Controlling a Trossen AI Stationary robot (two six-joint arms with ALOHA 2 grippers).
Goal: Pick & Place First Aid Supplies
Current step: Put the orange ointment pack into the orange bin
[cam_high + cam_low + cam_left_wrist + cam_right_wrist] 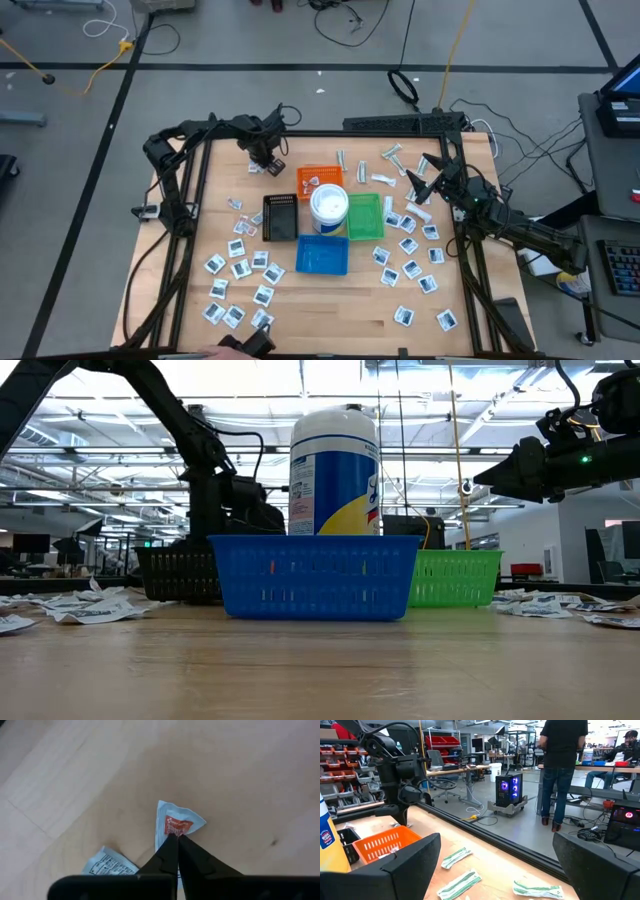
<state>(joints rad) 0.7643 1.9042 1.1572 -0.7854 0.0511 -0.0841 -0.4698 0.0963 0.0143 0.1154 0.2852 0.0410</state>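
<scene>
The first aid supplies lie scattered on the wooden table: white square packets at the left (240, 265) and right (410, 250), and pale wrapped strips at the far side (365, 165). My left gripper (268, 160) points down at the far left, beside the orange tray (318, 178). It is shut on a red-marked white packet (177, 822). A blue-printed packet (107, 862) lies flat close by. My right gripper (425, 180) waits open above the table's right side, held level (495, 865), with nothing between its fingers. My left gripper pinches the red-marked packet between its two fingertips (170, 845), at the near edge of the red print (176, 831). The fingers come from above, pointing down. The packet is buckled up at the pinch, and its white far corner (162, 807) is down at the table.
At the table's middle a white tub (328, 205) stands between the orange tray, a black tray (280, 215), a green tray (365, 215) and a blue tray (322, 255). A person (562, 765) stands in the room beyond the table.
</scene>
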